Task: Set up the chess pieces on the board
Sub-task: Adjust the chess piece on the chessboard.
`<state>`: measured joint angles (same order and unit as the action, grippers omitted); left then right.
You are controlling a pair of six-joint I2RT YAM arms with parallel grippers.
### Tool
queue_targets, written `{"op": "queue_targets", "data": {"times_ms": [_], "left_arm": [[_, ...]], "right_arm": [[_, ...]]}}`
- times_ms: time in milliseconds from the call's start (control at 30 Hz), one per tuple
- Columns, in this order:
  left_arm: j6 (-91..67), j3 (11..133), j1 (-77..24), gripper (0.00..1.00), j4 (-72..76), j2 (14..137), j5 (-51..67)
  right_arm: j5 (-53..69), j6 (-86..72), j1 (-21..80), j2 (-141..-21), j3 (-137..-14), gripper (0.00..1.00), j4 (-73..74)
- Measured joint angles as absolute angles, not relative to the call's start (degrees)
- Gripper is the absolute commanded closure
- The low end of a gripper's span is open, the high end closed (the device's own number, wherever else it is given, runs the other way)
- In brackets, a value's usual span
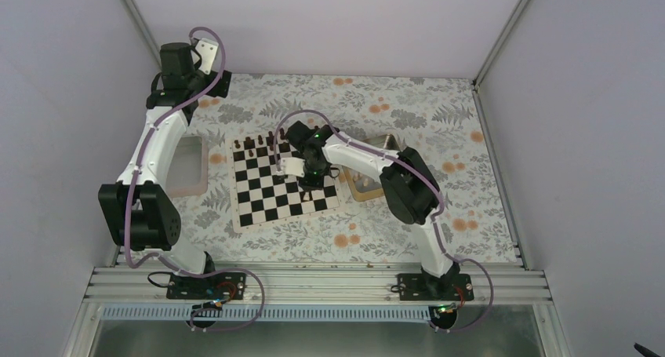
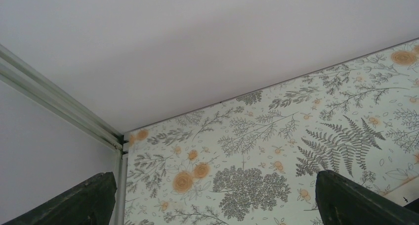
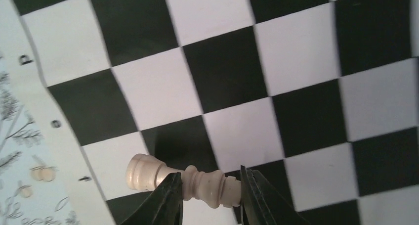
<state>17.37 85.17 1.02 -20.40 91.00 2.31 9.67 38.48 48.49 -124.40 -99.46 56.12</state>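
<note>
A floral tablecloth covers the table inside white walls. From above, the board lies left of the middle. The right gripper hangs over its 3 o'clock side. Dark pieces line the 12 o'clock edge, well apart from it. A pinkish-rimmed tray sits at 9 o'clock of the board, and a gold tin tray at 3 o'clock is half hidden under the arm.

The left wrist view shows the left gripper released and empty, aimed at the far corner and out of the way.

In the right wrist view, the jaws are clenched on a tan chess piece above the squares near the border. It lies crosswise, base toward 9 o'clock. It probably needs tipping base-down, centring on one square, and letting go only once seated flat.
</note>
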Motion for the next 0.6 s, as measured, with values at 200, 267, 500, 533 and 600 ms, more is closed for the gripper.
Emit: {"op": "queue_targets", "data": {"times_ms": [200,267,500,533,600], "left_arm": [[17.3,85.2,1.0,0.00,-20.4,90.6,2.4],[17.3,85.2,1.0,0.00,-20.4,90.4,2.4],[17.3,85.2,1.0,0.00,-20.3,89.6,2.4],[17.3,85.2,1.0,0.00,-20.3,89.5,2.4],[17.3,85.2,1.0,0.00,-20.3,89.5,2.4]], "right_arm": [[1.9,37.4,49.9,-121.4,-95.6,0.87,48.8],[-1.3,37.2,50.7,-120.7,-93.5,0.86,46.1],[-11.2,36.5,54.7,-118.4,-88.4,0.86,39.4],[-12.6,36.4,55.3,-118.2,-87.9,0.86,38.6],[-15.3,36.3,56.3,-117.9,-87.0,0.86,36.9]]}}
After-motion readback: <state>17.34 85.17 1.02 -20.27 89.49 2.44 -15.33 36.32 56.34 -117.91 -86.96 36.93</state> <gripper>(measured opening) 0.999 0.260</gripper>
